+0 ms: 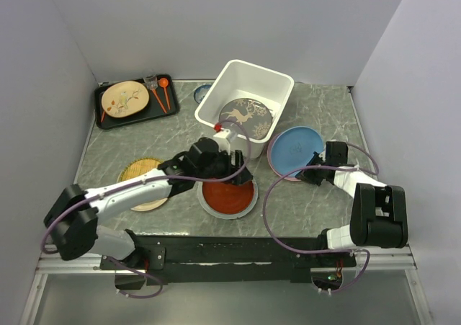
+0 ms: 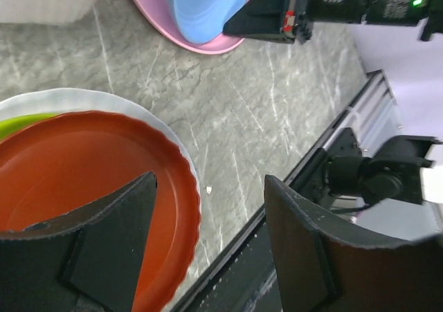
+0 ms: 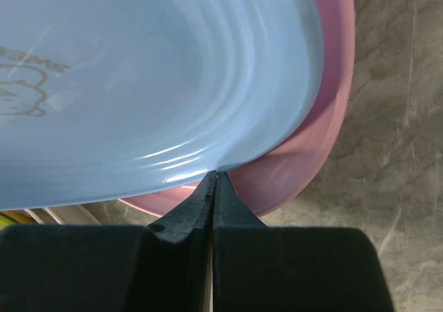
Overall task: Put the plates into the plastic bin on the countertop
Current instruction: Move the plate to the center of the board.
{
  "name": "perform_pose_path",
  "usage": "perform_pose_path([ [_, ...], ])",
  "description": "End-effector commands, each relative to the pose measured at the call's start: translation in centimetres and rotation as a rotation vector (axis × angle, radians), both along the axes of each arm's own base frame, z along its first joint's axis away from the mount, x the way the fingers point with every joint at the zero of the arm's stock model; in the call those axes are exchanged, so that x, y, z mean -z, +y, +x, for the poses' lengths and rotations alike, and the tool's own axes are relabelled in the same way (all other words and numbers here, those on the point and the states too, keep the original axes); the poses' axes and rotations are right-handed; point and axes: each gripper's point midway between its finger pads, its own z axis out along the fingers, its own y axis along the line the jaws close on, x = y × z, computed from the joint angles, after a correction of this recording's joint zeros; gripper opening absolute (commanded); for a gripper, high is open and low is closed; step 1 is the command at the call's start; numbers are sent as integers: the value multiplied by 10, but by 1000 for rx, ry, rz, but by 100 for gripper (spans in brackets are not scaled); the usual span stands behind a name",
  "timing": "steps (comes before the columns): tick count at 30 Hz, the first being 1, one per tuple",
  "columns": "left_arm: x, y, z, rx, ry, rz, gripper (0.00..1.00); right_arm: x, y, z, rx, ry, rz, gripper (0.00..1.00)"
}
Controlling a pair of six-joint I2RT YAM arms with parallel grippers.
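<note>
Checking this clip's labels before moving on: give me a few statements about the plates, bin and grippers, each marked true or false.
1. The reindeer plate lies inside the bin. True.
2. The left gripper is shut. False: the left gripper is open over the red plate's edge.
3. The blue plate rests on a pink plate. True.
4. The red plate is in the bin. False: it tops a stack on the countertop.
5. The right gripper is wide open. False: the right gripper's fingers are closed together at the blue plate's rim.

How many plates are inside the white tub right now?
1. The grey reindeer plate lies inside the white bin. Another could be hiding underneath it.
</note>
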Motion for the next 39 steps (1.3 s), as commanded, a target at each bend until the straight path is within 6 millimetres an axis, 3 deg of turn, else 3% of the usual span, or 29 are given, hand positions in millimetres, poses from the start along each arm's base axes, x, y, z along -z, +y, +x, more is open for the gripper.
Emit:
perform_pose_path([
  [1,-29,-31,15,-7,-114,-64,69,10,1,-18,-24,61,-14,0],
  [6,-26,-53,20,8,-127,-62,69,7,6,-25,-33,59,6,0],
  [19,28,-87,42,-16,-32,6,70,0,13,-45,-16,49,12,0],
  [32,41,-123,44,45,19,-20,69,-3,42,-67,-68,61,13,0],
  [39,61,-138,48,50,45,-1,68,-10,42,-74,-71,45,0,0],
])
